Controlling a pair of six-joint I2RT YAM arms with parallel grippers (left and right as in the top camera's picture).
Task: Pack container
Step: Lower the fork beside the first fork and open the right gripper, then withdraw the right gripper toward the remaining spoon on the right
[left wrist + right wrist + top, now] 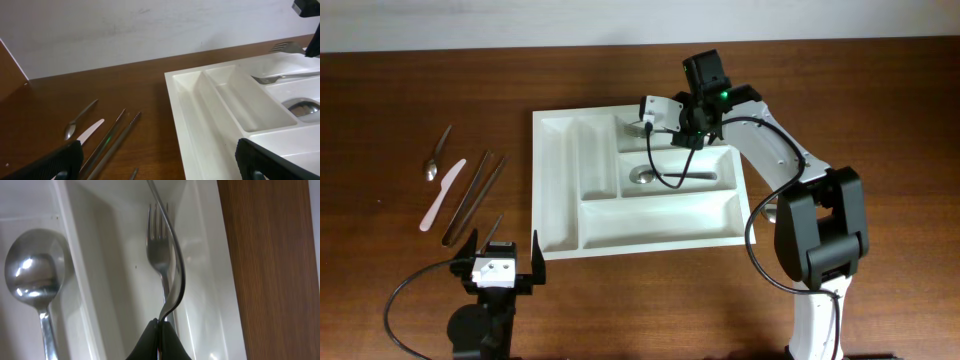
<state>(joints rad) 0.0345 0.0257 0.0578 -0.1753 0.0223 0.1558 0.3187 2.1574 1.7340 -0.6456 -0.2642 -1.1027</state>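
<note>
The white cutlery tray [558, 190] lies mid-table and also shows in the left wrist view [220, 105]. My right gripper [653, 126] hovers over its top long compartment. It is shut on the handle of a thin metal fork [176, 275] seen edge-on. A second fork [159, 245] lies flat in that compartment below it. A large spoon [645, 176] lies in the middle long compartment and also shows in the right wrist view [30, 275]. My left gripper [504, 262] is open and empty, raised above the table's front, left of the tray's near corner.
Left of the tray lie a small spoon [433, 166], a pale knife [442, 195], two long metal sticks [475, 195] and a short metal piece [492, 230]. The same loose pieces show in the left wrist view [100, 140]. A wall stands behind the table.
</note>
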